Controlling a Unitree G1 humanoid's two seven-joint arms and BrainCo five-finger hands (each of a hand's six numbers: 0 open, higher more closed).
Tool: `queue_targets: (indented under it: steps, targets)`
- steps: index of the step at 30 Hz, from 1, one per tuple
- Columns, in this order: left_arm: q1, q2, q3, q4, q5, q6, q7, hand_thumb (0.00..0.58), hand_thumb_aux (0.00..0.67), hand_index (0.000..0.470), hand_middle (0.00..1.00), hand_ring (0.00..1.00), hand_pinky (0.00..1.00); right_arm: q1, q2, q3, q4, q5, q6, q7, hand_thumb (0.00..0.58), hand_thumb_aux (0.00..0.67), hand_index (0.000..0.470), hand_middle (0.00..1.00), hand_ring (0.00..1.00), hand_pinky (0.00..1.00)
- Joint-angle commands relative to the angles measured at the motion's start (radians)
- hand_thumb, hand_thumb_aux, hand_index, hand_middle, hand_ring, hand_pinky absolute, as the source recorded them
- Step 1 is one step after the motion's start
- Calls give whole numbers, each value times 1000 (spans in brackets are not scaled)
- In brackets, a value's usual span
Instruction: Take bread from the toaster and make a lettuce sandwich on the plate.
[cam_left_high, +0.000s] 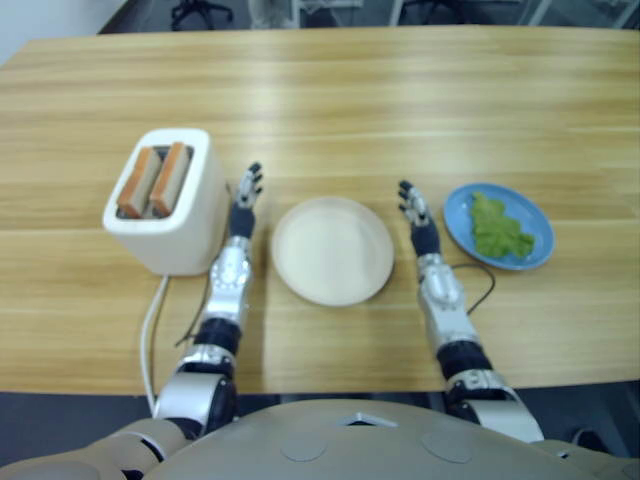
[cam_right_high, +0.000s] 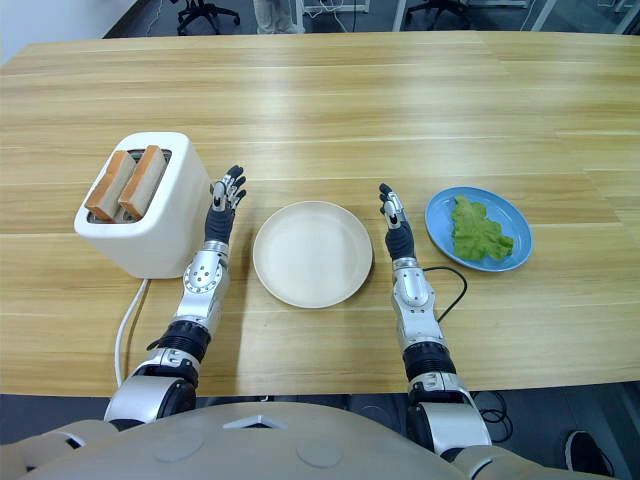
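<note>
Presently, first step pending: bread slices (cam_right_high: 125, 183) stand in the toaster (cam_right_high: 150, 225) at ten o'clock of the plate (cam_right_high: 312, 253), lettuce (cam_right_high: 478, 230) at three; your left hand (cam_right_high: 222, 205) and right hand (cam_right_high: 395, 220) flank it, fingers apart, empty, so next pinch one slice upward.

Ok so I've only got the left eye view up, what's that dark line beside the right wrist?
Observer: A thin black cable, looping on the table beside the wrist of the right hand.
Operator: Is it on the blue plate?
Observer: No, it lies on the wood, just short of the blue plate's near rim.
Operator: And that hand, holding anything?
Observer: Nothing, its fingers are straight.
</note>
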Motion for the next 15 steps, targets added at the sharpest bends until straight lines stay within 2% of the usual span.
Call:
queue_targets:
  steps: [1,7,9,12,15]
  targets:
    - [5,1,-6,11,1,10,-13,0,0,0,0,0,0,8,-2,-5,5,9,15,3,0,0,0,0,0,0]
    - [9,4,-12,0,7,9,-29,0,0,0,0,0,0,6,-3,-6,12,11,17,3,0,0,0,0,0,0]
    - [33,1,-25,-93,6,44,-39,0,0,0,0,0,0,3,-3,-4,19,8,16,2,0,0,0,0,0,0]
    - [115,9,-76,-491,-14,177,-81,0,0,0,0,0,0,-1,-3,3,31,-3,16,-3,0,0,0,0,0,0]
    - [166,73,-107,-972,-181,457,-144,0,0,0,0,0,0,-3,5,10,45,-8,15,-7,0,0,0,0,0,0]
